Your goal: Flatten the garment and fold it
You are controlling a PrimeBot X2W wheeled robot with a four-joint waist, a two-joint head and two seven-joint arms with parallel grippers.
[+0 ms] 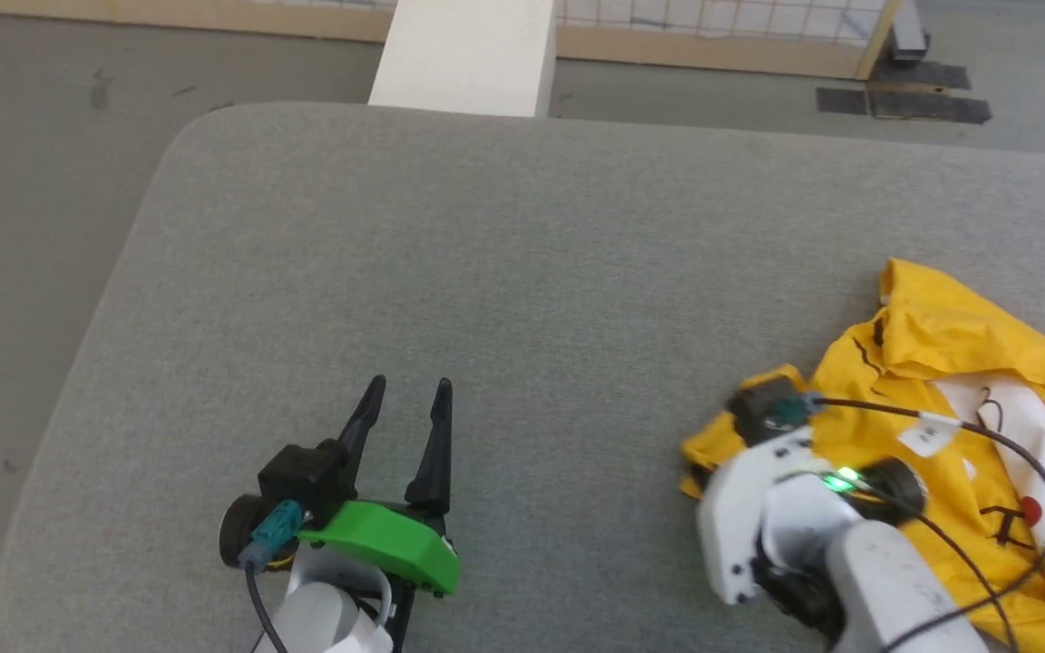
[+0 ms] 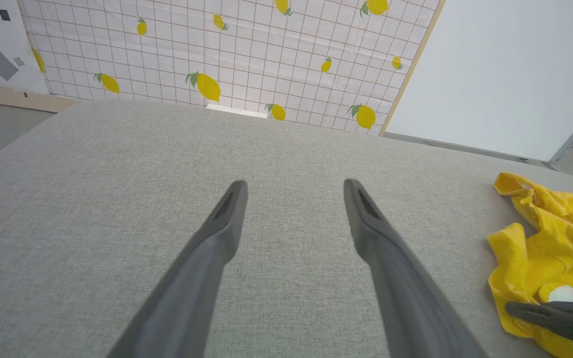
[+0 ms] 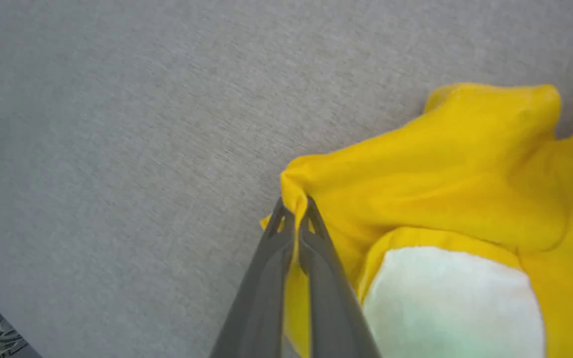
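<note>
The bright yellow short-sleeved T-shirt of soft cloth (image 1: 940, 354) (image 2: 540, 258) (image 3: 440, 164) lies crumpled in loose folds on the grey padded surface (image 1: 486, 272), which has a fine woven cover and a rounded corner. The T-shirt's print shows a smooth white patch with thin black lines and a red dot (image 1: 1030, 512).

My right jaws are pressed together on a pinched ridge of yellow cloth, at the T-shirt's edge that faces my left jaws. The long dark fingers (image 3: 266, 283) meet with the fabric caught between their tips.

My left jaws stand wide apart and hold nothing, above bare weave well to the left of the T-shirt. Their fingers (image 2: 207, 258) (image 1: 436, 435) are matte and taper to points; the tips do not touch the weave. A glossy green plastic cover (image 1: 386, 540) sits at their base.

A thin black cable (image 1: 867, 408) loops over the T-shirt and carries a small white label (image 1: 926, 433), its marks too small to read.
</note>
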